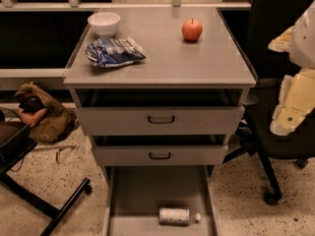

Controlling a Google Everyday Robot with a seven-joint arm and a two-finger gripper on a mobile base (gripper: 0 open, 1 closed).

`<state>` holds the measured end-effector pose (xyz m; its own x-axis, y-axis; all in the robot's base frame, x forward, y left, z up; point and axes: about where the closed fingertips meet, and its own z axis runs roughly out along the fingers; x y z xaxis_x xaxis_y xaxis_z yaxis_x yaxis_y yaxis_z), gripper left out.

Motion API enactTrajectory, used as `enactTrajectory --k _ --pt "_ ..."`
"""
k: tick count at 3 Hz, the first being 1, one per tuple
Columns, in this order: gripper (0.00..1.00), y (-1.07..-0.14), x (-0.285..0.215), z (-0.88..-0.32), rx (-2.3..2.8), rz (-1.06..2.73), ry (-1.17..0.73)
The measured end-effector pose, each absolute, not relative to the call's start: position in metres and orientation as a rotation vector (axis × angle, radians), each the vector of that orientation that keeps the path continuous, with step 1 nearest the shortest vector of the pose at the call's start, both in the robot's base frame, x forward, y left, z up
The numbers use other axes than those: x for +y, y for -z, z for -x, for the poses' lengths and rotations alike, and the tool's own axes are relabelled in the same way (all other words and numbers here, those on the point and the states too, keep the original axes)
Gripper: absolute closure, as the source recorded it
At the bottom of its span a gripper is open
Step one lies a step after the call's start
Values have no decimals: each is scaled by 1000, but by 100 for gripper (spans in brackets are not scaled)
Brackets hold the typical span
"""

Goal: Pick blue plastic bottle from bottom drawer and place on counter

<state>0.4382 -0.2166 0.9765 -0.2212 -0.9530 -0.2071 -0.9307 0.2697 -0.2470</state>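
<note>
Hovering gripper (293,103) right of counter (167,58)

On the counter (162,65) a bowl (104,23) stood at the back left, a snack bag (113,52) lay just before it, and an apple (192,30) sat at the back right. In the bottom drawer (147,191), pulled out below two upper drawers (160,119), the plastic bottle (176,216) lay on its side near the front. The gripper (288,109) hung right of the cabinet, over a chair (261,134).
</note>
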Motion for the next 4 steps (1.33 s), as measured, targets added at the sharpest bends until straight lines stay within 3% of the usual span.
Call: enactTrajectory --k 2,4 --pt "0 -947 -208 -449 2213 1709 93" --pt "0 -808 -170 -462 2209 1711 -73"
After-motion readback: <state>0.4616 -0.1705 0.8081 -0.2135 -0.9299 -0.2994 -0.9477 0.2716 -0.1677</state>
